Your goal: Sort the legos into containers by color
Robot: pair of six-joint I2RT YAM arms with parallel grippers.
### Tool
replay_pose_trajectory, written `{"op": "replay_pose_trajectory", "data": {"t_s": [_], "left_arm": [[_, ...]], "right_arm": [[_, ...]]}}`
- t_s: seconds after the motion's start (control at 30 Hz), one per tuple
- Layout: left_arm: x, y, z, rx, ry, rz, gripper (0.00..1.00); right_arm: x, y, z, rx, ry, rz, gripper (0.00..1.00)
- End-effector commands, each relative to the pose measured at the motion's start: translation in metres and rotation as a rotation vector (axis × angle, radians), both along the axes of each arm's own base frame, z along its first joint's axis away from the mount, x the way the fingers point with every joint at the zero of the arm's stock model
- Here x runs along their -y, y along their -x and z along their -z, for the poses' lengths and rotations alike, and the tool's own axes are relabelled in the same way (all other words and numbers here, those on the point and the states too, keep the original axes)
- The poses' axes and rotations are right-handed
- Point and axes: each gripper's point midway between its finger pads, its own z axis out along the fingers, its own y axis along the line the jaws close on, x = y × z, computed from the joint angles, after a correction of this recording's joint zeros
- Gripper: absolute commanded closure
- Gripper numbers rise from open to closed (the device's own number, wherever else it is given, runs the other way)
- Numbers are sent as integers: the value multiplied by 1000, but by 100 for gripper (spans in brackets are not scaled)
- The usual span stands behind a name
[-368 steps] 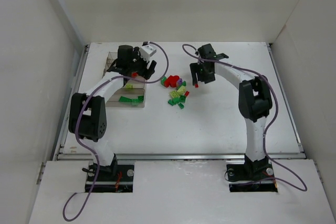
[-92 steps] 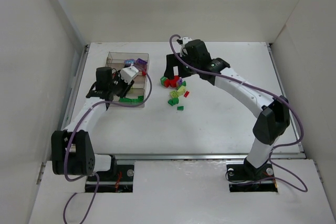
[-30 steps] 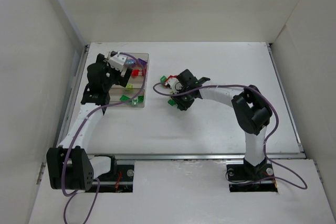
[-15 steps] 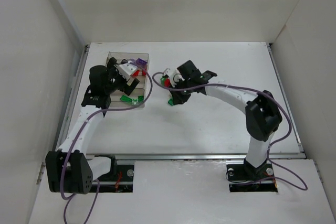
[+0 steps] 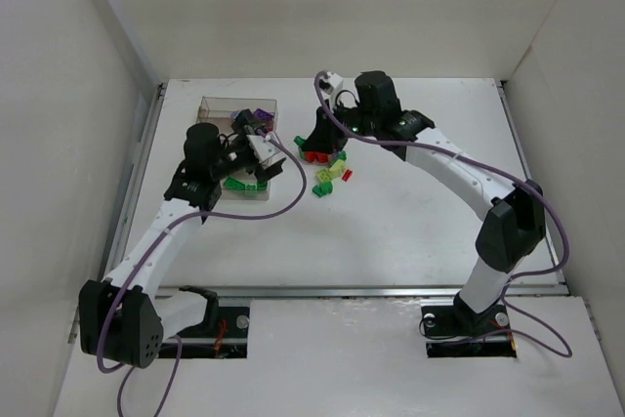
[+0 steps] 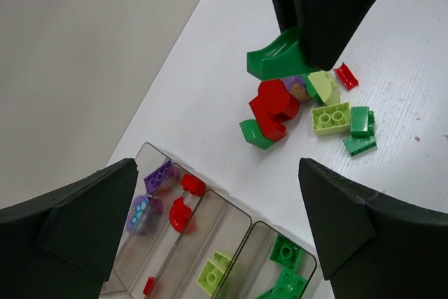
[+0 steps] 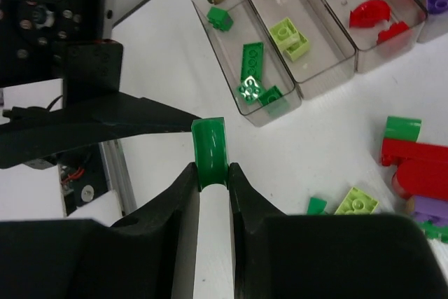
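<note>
Green curved lego [image 7: 210, 141] is pinched at the nearly shut right gripper's [image 7: 211, 174] tips; barely held, it could slip.

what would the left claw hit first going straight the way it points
The left claw likely meets the green curved lego held by the right gripper, or that gripper's fingers; depth is unclear.
</note>
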Motion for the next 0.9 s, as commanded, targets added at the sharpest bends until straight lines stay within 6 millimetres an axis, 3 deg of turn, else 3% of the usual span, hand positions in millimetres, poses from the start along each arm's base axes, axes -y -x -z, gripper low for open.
{"op": "replay_pose_trajectory", "data": {"t_s": [0.0,0.07,0.1,0.3,0.4,0.8,0.87], "left_arm": [[20,8,-47,148,59,101,1],[26,8,-55,185,77,110,1],[30,11,-68,238,92,121,1],[51,21,-65,286,58,195,1],[60,24,-61,275,59,218,6],[66,26,-63,290,51,238,57],[66,26,-63,297,46,239,71]], "right_arm": [[-2,3,-28,10,-98,-29,100],[-4,5,-34,5,-111,-41,100],[-4,8,-34,-7,-116,-48,100],[-8,8,-48,-30,-164,-40,100],[-10,5,-47,-44,-165,-36,100],[-12,9,-44,-68,-168,-62,100],[-13,7,-44,-66,-169,-62,100]]}}
